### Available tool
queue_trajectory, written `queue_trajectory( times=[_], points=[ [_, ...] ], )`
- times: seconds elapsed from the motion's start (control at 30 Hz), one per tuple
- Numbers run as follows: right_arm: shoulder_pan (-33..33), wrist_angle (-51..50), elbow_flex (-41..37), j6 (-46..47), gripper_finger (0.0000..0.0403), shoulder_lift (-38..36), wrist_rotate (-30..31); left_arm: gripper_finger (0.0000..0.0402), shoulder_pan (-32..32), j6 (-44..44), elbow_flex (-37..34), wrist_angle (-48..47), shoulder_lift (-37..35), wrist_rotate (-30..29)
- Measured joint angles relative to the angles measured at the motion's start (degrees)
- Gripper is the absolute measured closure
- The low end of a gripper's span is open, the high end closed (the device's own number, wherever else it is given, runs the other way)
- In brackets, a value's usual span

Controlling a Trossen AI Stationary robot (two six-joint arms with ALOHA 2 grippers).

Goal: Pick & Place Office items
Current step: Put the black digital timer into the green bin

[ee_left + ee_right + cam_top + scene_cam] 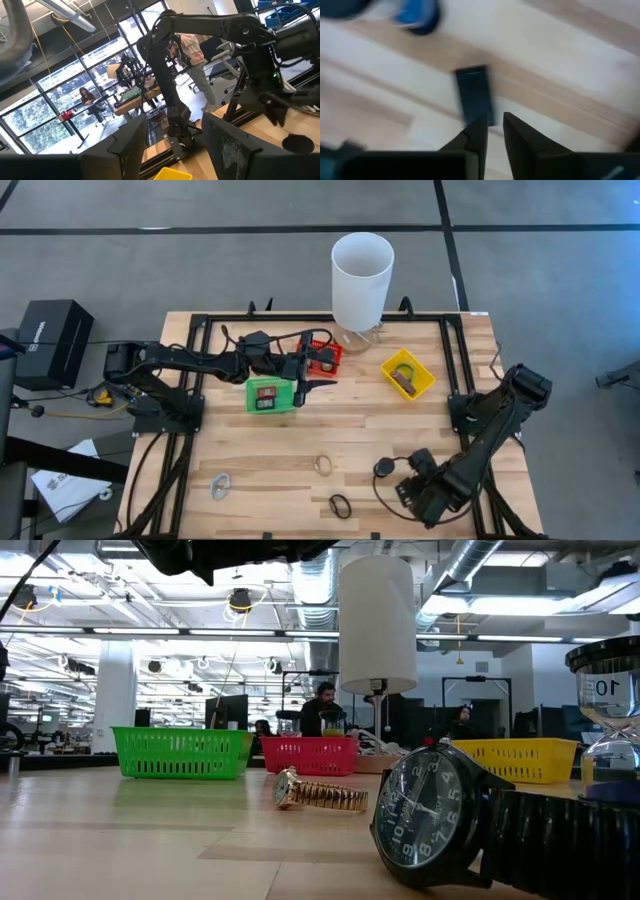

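A: What's on the desk (pixel 400 440), materials first?

B: Pale wood planks, black frame around the edge. Near the front, in the low view, a black watch (pixel 432 815) lies on its side with a round dark dial and a dark strap. Behind it is a gold watch (pixel 318 794) w/ a metal link band. From above there's also a silvery clip (pixel 220 485) front-left and a thin black band loop (pixel 340 506) at the front edge, both well apart from the baskets.

A: The arms?

B: The left pincer (pixel 320 383) hangs just beside the green basket (pixel 270 394), between it and the red basket (pixel 325 357). Its fingers (pixel 132 145) are about half open w/ nothing between. The right pincer (pixel 492 131) is low over the desk front-right, near the black watch. Its fingers are nearly together w/ a slim gap and grip nothing. A flat dark strap piece (pixel 475 95) lies just ahead of the tips, and a blurred blue thing (pixel 417 15) sits farther off.

A: Anything in the way?

B: A tall white cylinder (pixel 362 280) stands at the back, behind the red basket. In the low view an hourglass (pixel 610 730) stands at the right edge.

A: Baskets, contents?

B: All are plastic mesh. The green one holds small red and dark pieces. The red one holds sth dark, can't tell what. The yellow basket (pixel 407 373), back-right, holds a brown block and a green loop.
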Motion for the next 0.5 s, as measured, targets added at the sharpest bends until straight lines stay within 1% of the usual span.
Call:
queue_trajectory(
  times=[0.1, 0.2, 0.3, 0.5],
  points=[
    [-0.63, 3.34, 0.05, -5.95, 0.0353, 0.62, 0.87, 0.0215, -0.01, 0.0, 0.0, -0.19, 0.0, -0.02],
    [-1.74, 4.97, 0.07, -10.8, 0.0337, 1.8, 0.11, 0.0215, -0.01, -0.37, 0.0, -0.31, 0.0, -0.01],
    [-3.43, 4.85, 0.07, -11.59, 0.0313, 2.01, -3.69, 0.0215, -0.01, -0.63, 0.0, -0.34, 0.0, -0.02],
    [-4.2, 5.94, 0.07, -11.75, 0.0251, 2.01, -3.7, 0.0215, -0.01, -0.63, 0.0, -0.35, 0.0, -0.01]
  ],
)
